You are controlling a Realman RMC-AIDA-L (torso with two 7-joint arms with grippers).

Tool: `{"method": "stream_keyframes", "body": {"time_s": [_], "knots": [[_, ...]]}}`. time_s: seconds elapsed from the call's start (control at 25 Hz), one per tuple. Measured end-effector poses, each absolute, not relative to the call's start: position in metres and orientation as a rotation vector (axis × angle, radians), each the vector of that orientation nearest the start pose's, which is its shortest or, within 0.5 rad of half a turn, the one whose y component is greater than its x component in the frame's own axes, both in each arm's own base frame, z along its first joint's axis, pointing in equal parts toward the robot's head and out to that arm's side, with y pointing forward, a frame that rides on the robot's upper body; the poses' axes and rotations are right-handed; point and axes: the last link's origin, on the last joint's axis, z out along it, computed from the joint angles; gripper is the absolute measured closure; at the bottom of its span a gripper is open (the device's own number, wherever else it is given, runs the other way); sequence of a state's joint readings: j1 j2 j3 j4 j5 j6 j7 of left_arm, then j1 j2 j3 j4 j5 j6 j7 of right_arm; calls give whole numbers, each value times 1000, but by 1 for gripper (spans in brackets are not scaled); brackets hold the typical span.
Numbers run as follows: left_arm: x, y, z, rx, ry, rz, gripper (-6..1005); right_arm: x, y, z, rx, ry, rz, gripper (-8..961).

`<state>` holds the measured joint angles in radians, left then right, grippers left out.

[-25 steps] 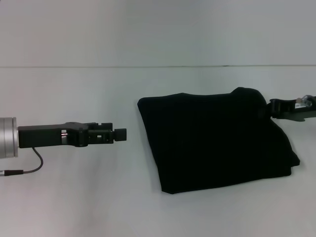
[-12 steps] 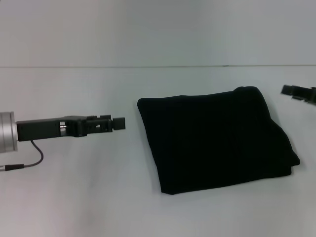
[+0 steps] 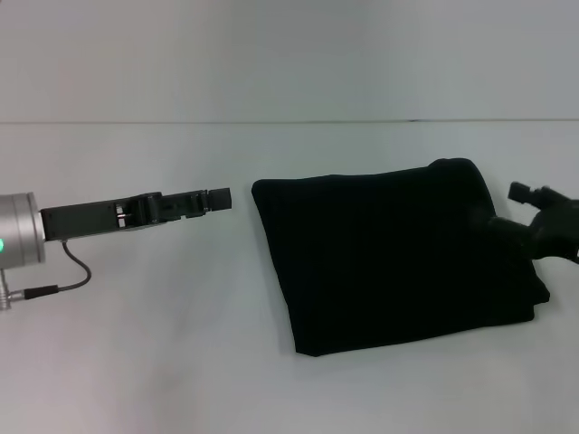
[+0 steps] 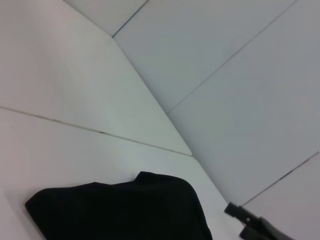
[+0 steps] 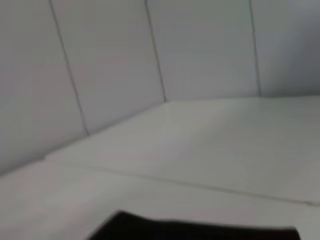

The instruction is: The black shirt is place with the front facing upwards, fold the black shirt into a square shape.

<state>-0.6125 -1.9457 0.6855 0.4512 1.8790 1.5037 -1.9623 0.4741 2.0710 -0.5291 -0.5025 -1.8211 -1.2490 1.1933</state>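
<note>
Black shirt (image 3: 398, 258) folded into a rough square, lying flat on the white table (image 3: 181, 362), right of centre in the head view. Left gripper (image 3: 217, 198) stretched in from the left edge, tip just short of the shirt's upper-left corner — jaw state not discernible. Right gripper (image 3: 529, 217) at the right edge, over the shirt's right side — jaws open.

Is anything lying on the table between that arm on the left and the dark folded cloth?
Nothing visible does. The left gripper hovers apart from the folded black soft-fabric shirt, with only bare white table between them. The right gripper is at the shirt's opposite edge.
</note>
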Motion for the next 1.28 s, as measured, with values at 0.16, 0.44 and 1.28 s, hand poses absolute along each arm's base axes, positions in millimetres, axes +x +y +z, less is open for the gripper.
{"method": "stream_keyframes", "body": {"time_s": [0.16, 0.44, 1.28], "knots": [[-265, 365, 22, -2392, -1556, -906, 66, 334, 349, 6, -2164, 835, 603, 53], [-270, 376, 18, -2237, -1729, -871, 66, 346, 356, 8, -2101, 874, 520, 53], [-255, 402, -42, -1888, -2091, -695, 66, 339, 274, -10, -2336, 385, 654, 53]]}}
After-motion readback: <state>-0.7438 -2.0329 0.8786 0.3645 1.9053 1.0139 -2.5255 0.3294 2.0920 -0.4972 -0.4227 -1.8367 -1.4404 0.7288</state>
